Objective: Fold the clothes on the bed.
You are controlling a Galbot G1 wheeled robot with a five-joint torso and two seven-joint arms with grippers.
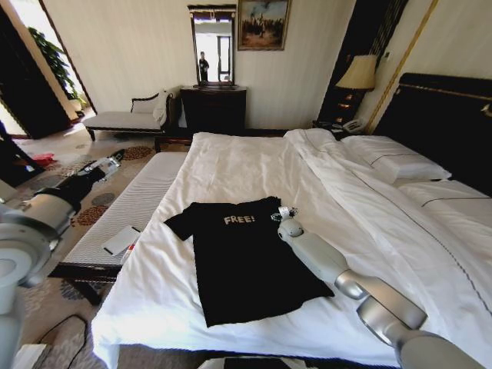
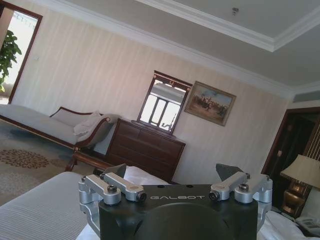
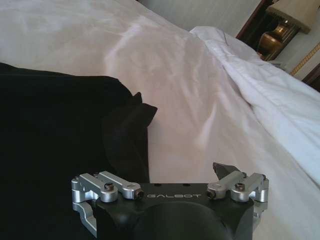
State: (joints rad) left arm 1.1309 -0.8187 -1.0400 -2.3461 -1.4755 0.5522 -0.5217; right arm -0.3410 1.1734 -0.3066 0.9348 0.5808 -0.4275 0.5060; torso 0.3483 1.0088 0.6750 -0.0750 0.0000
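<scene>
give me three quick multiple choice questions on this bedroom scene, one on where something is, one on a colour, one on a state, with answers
1. Where is the right gripper?
A. over the striped bench
B. at the edge of the black T-shirt, by its sleeve on the robot's right
C. on the pillows

2. What colour is the "FREE!" lettering?
A. white
B. red
C. yellow

3. How are the left gripper's fingers?
A. shut on the shirt
B. shut on a pillow
C. open, holding nothing

Answers:
1 B: the head view shows the right arm reaching over the bed to the shirt's sleeve.
2 A: the letters read white against the black cloth.
3 C: the left wrist view shows the fingers spread apart with only the room between them, raised off to the robot's left.
</scene>
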